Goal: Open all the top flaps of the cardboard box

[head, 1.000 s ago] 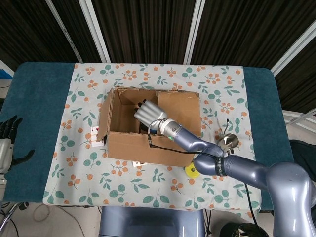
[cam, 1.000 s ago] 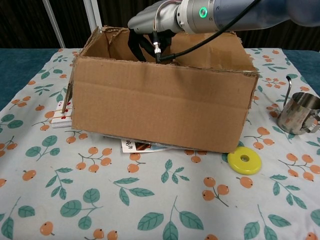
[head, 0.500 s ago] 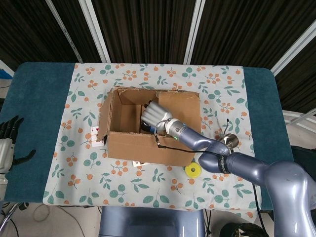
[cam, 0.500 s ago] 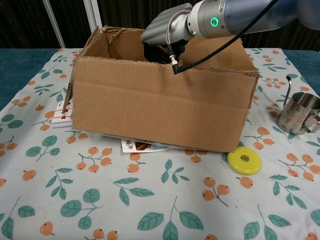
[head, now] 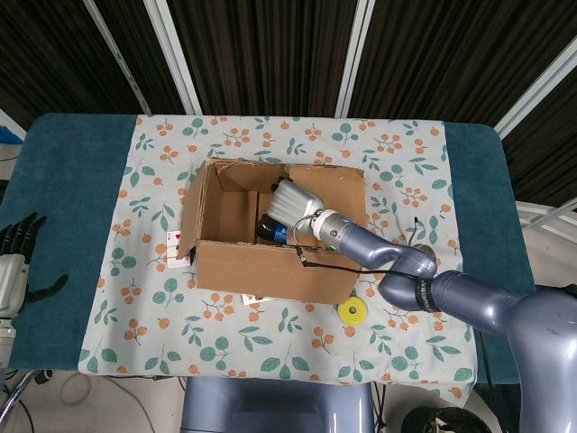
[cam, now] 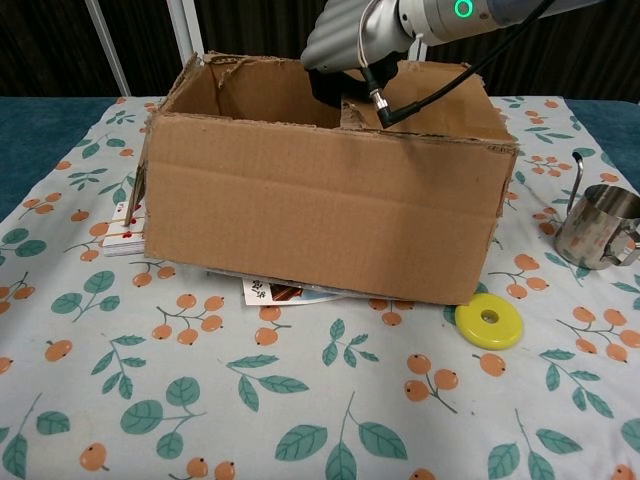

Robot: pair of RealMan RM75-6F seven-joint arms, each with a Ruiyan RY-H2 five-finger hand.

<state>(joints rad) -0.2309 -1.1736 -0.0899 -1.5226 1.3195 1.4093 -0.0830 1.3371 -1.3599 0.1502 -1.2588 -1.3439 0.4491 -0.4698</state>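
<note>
The brown cardboard box [head: 270, 262] stands mid-table on the flowered cloth, and the chest view shows its long front wall [cam: 320, 200]. Its left flap [head: 191, 209] hangs outward. The right flap [head: 335, 194] lies folded in over the box's right half. My right hand [head: 290, 206] reaches over the front wall into the opening, at that flap's left edge; it rises above the rim in the chest view [cam: 350, 40]. Its dark fingers point down inside, mostly hidden, so any hold on the flap is unclear. My left hand [head: 13, 262] hovers over the table's left end, fingers apart, holding nothing.
A yellow ring [cam: 489, 320] lies in front of the box's right corner. A metal cup [cam: 598, 228] stands to the right. Playing cards [cam: 128, 235] lie by the left wall, and a printed card [cam: 285, 292] sticks out from under the box.
My right hand has moved right across the box opening, ending at the folded right flap's edge. The box and left hand have stayed put.
</note>
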